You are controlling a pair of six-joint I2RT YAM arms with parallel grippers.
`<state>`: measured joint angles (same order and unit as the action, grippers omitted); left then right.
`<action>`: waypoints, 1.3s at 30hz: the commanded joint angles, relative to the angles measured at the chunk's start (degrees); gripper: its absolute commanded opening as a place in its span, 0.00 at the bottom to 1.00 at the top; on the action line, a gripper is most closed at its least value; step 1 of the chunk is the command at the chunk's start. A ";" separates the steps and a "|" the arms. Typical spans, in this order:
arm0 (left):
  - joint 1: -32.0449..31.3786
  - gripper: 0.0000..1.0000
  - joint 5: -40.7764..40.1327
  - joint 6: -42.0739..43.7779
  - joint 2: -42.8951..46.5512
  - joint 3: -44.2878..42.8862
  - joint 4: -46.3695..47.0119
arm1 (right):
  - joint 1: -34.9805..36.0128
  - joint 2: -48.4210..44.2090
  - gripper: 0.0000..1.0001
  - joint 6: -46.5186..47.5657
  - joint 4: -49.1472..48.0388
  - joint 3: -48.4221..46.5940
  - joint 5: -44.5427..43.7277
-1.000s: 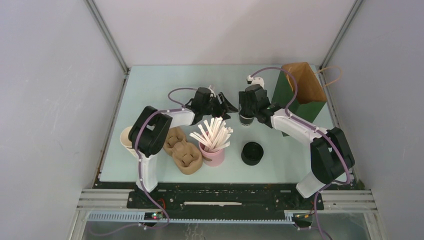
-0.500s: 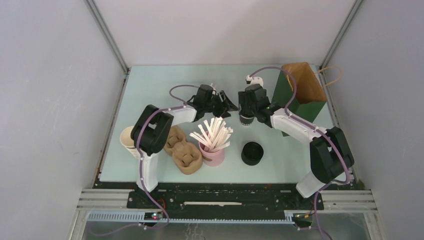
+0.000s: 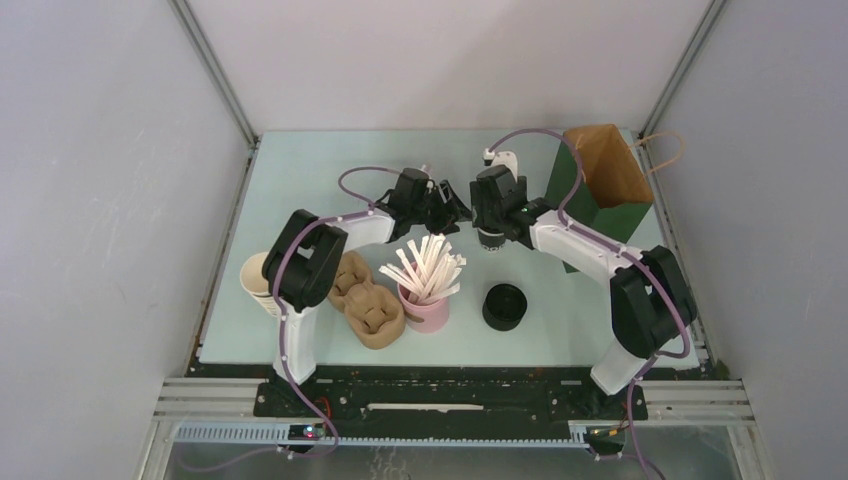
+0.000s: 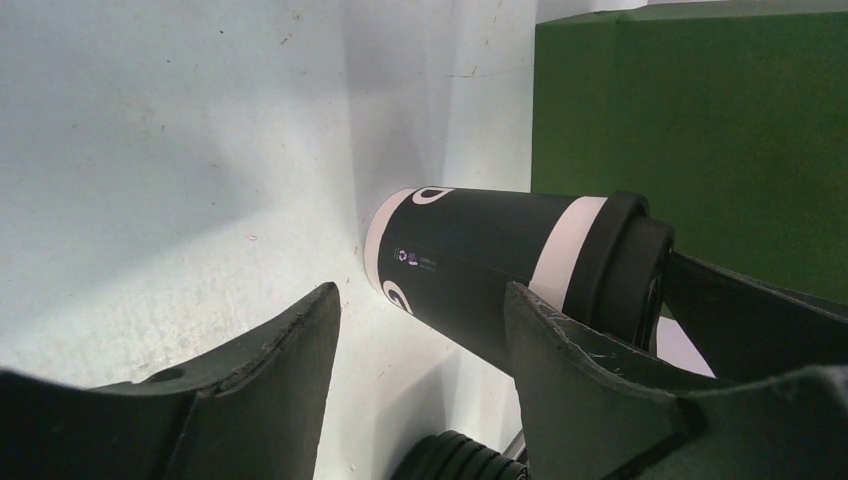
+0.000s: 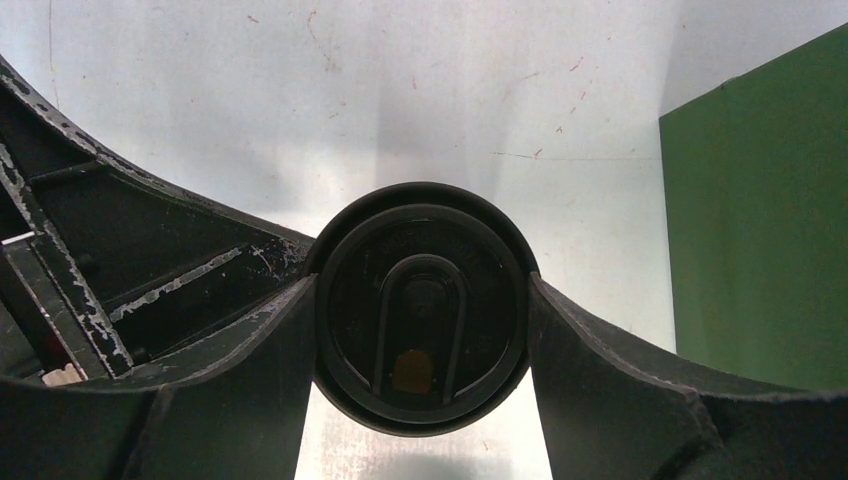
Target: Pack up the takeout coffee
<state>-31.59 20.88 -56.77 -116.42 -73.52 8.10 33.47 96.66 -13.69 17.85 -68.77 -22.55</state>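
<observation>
The takeout coffee (image 3: 489, 239), a small black cup with white bands and a black lid, stands at the middle of the table, left of the green paper bag (image 3: 575, 200). My right gripper (image 3: 492, 222) comes down on it from above. In the right wrist view its fingers press both sides of the lid (image 5: 420, 305). My left gripper (image 3: 450, 210) is open and empty just left of the cup. In the left wrist view the cup (image 4: 480, 260) lies just beyond its right finger (image 4: 560, 360).
The open green bag (image 5: 760, 200) stands right of the cup. A squat stack of black lids (image 3: 504, 306) sits nearer, with a pink holder of straws (image 3: 428, 310), a brown cup carrier (image 3: 367, 300) and a stack of cream-lined cups (image 3: 255, 280) to the left.
My right gripper has shifted slightly left over the cup. My left gripper has edged a little toward the cup. The cup has hardly moved.
</observation>
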 commanded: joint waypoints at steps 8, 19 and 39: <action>-3.85 0.68 3.68 0.26 2.92 -2.60 2.60 | 2.06 5.40 0.75 -0.63 17.06 6.91 -0.25; -2.51 0.69 4.13 0.50 6.13 1.50 3.27 | 0.62 4.59 0.75 -2.19 13.26 8.41 3.16; 1.62 0.75 6.42 5.12 16.99 10.22 -1.15 | -2.45 -4.98 0.77 6.18 -0.12 12.85 17.13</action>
<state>-30.37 24.86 -53.43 -102.96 -64.07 7.16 30.83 90.41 -9.91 10.07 -61.28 -14.31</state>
